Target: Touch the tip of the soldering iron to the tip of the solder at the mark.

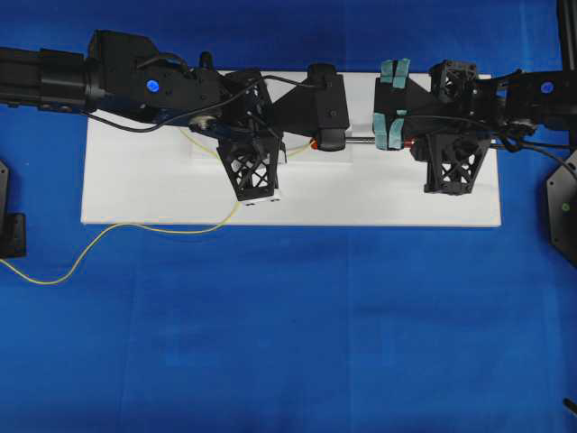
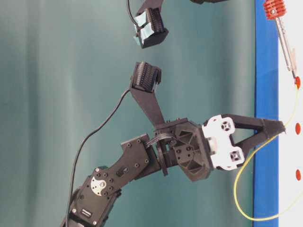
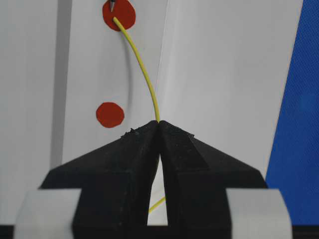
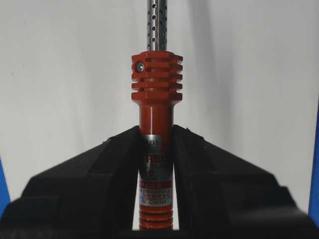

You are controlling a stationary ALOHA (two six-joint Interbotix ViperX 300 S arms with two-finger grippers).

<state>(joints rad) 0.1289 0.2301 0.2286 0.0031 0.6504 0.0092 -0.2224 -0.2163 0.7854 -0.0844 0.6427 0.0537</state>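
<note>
At the far left of the overhead view, the solder, a thin yellow wire, trails loosely over the blue bench and climbs onto the white board that lies across it. From there the wire runs up under the left arm.

The left gripper is closed on the solder, pinching it right at the fingertips. In the left wrist view the wire leaves the pinch and curves up and to the left, past one red dot, to end on a second red dot at the top of the frame. A dark pointed tip rests on that same upper dot, just beside the wire's end; whether the two actually touch cannot be told.

Further right, the soldering iron lies roughly level above the board, its perforated metal shaft pointing toward the left arm. The right gripper is clamped around the iron's red-orange body, just behind the ribbed collar, over the silver label band. Both arms meet near the middle of the board.
</note>
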